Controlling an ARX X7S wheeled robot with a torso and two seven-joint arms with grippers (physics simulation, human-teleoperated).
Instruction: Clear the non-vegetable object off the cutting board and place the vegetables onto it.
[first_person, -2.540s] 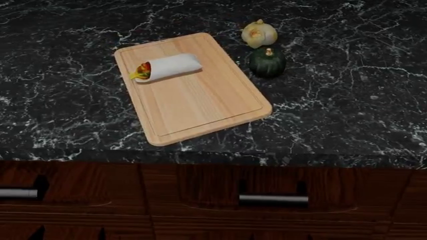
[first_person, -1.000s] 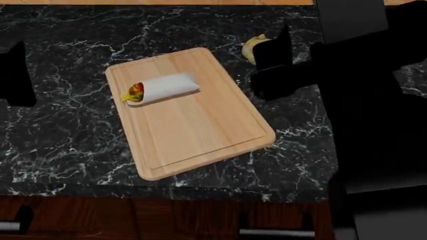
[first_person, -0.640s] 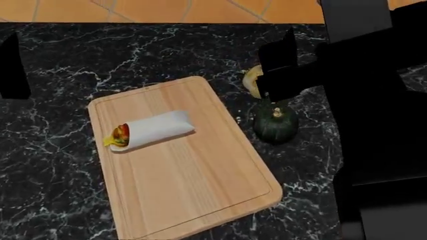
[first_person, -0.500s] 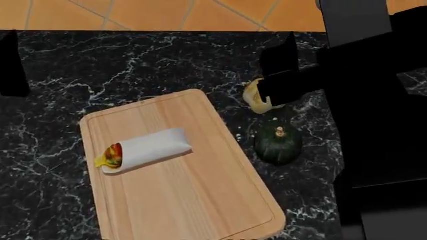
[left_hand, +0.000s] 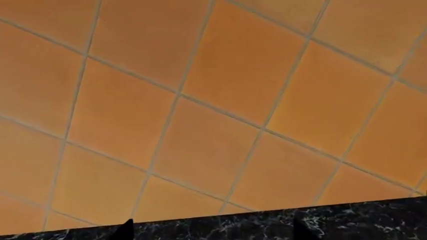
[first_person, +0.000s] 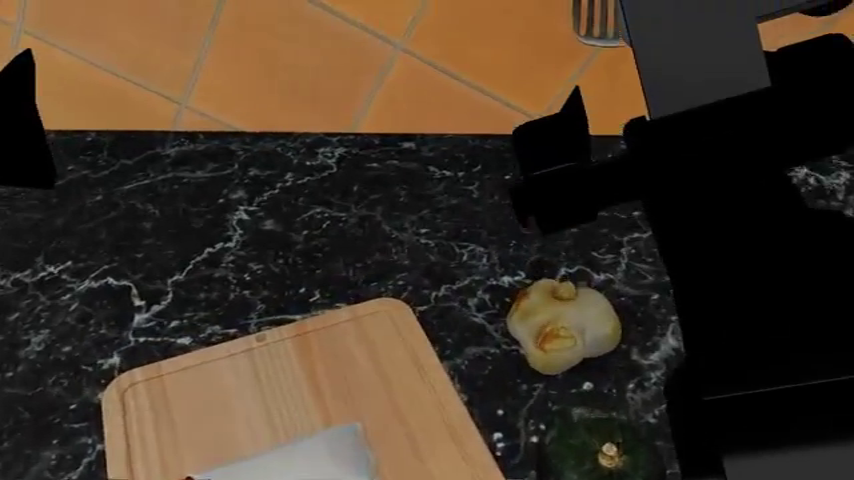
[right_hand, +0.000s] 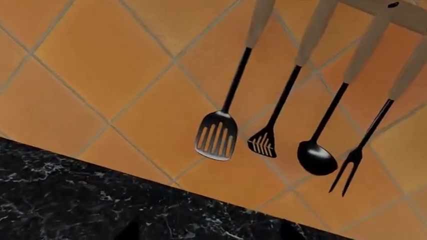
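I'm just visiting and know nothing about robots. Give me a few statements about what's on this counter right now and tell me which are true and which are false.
1. The pale lumpy bulb lies on the black marble counter, beside the cutting board. True.
2. The dark green squash sits on the cutting board. False: it is on the counter, nearer the robot than the bulb.
3. The white wrap is on the board. True: its top edge shows at the bottom of the head view.
4. Four utensils lie flat on the counter. False: they hang against the orange tiled wall.
5. The right end effector holds the bulb. False: it is apart from the bulb, nearer the wall.
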